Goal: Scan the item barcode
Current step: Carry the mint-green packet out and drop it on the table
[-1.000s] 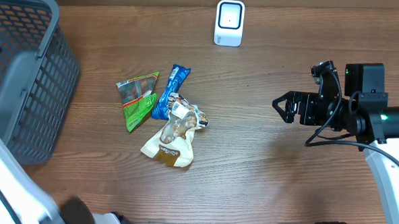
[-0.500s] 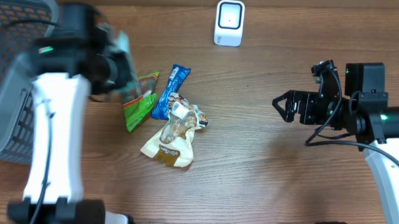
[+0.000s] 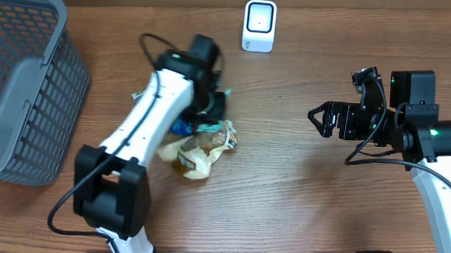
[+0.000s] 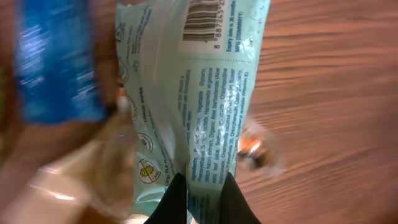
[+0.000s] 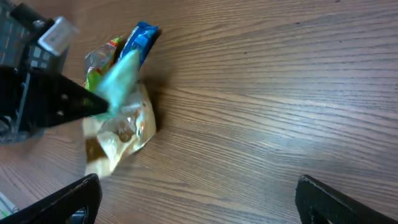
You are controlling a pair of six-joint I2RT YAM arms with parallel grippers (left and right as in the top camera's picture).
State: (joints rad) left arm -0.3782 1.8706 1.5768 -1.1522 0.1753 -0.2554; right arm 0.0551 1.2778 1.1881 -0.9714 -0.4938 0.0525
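While my left claw (image 4: 199, 190) pinches the mint wipes pack (image 4: 205, 93) at one end, its barcode (image 4: 208, 18) at the far end, the pack sits above the blue wrapper (image 4: 56, 62) & yellow bag (image 3: 198, 152), mid table (image 3: 298, 206). Right claw (image 3: 322, 120) spread wide, empty, well apart. Scanner (image 3: 259, 25) at far edge.

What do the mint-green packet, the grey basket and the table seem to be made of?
The mint-green packet looks like thin plastic film, slightly glossy: it creases and carries printed text. The grey basket is probably moulded plastic, matte, with an open grid wall. The table looks like wood or wood-look laminate: grain lines, low sheen.
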